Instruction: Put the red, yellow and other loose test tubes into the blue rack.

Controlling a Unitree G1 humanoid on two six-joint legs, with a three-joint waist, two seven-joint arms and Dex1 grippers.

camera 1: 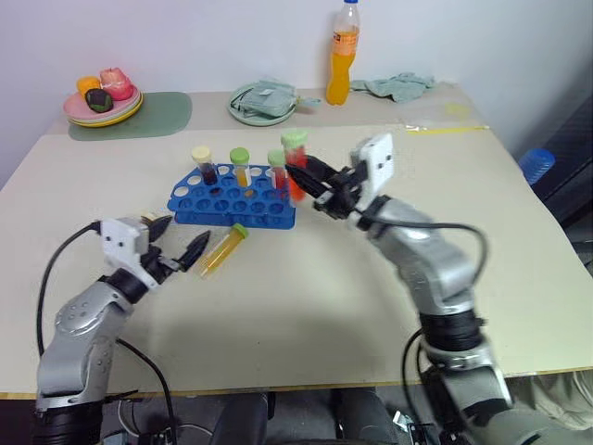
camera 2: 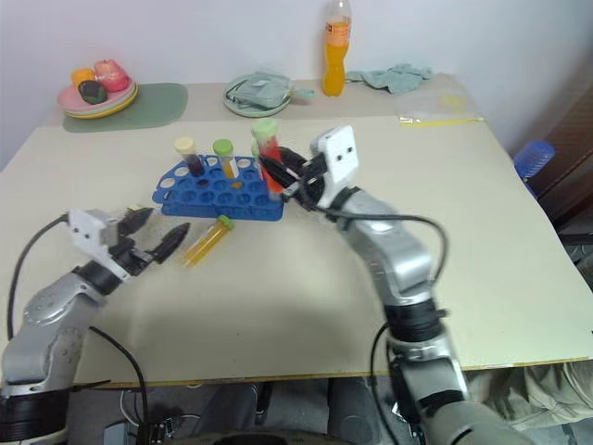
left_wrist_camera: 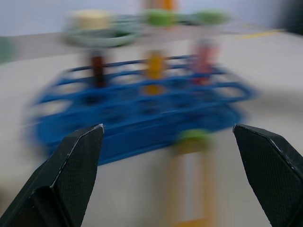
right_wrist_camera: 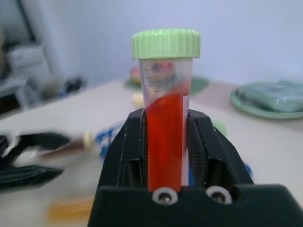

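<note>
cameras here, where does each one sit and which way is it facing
Left eye view: on the head, looking forward and down at the table; both arms show.
Right eye view: same head camera, sharing that scene.
Left wrist view: on the left wrist, facing the blue rack between open fingers.
Right wrist view: on the right wrist, looking along the right gripper, shut on the red tube.

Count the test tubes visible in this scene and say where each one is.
6: dark tube, yellow tube and red tube stand in the blue rack; two lying tubes beside it; one held tube in the right gripper.
</note>
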